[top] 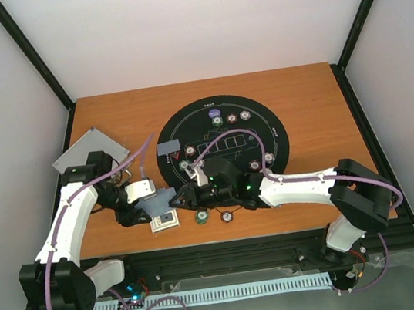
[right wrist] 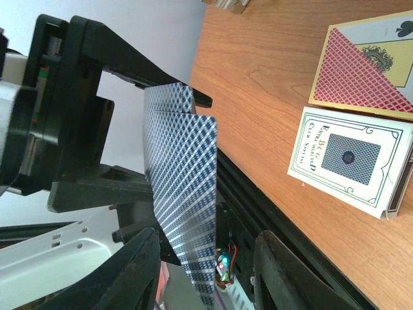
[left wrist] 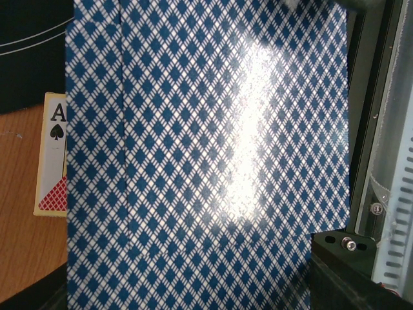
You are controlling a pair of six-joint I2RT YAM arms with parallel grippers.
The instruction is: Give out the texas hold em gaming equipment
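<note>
My left gripper (top: 147, 204) is shut on a fan of blue diamond-backed playing cards (top: 158, 205), held on edge above the table's near left part. These cards (left wrist: 213, 161) fill the left wrist view and hide part of that gripper's fingers. My right gripper (right wrist: 210, 278) is open, its two black fingers (right wrist: 129, 278) standing either side of the cards' lower corner (right wrist: 184, 174), with a gap on the right side. Striped poker chips (top: 232, 118) lie on the black mat (top: 280, 124). Two more chips (top: 201, 218) rest on the wood near the front edge.
A white card box (right wrist: 352, 158) lies on the wood beside a red-backed ace card (right wrist: 368, 64). A single blue-backed card (top: 167, 148) lies on the mat's left edge. The silver case (top: 89, 151) sits at the far left. The black front rail (top: 229, 249) runs close below.
</note>
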